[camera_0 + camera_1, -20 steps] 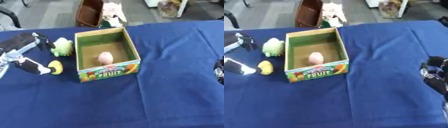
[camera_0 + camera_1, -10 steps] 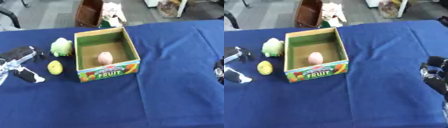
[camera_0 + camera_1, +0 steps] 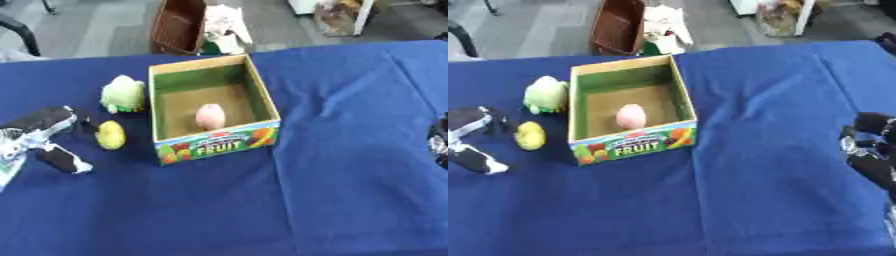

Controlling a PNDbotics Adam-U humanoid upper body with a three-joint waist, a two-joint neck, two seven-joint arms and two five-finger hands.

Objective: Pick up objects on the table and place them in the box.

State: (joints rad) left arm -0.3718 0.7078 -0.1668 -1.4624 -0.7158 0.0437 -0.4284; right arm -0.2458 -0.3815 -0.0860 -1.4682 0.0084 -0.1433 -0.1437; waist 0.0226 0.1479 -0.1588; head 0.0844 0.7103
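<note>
Two head-mounted eyes of one stereo camera – both look steeply down at blue table [image 3: 350, 150] from robot's side, facing far floor. Medium range. Both share box [image 3: 214, 117] near centre, table top. Right eye view shifted rightward – shows more of right hand [image 3: 872, 150]; left eye view more of left hand [image 3: 39, 137].

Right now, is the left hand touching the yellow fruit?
Touching. The left eye view shows a fingertip of the left hand against the yellow fruit.

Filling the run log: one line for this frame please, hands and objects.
left hand: open, beside yellow fruit | right hand: idle at edge | box: holds pink fruit | green fruit: on table
</note>
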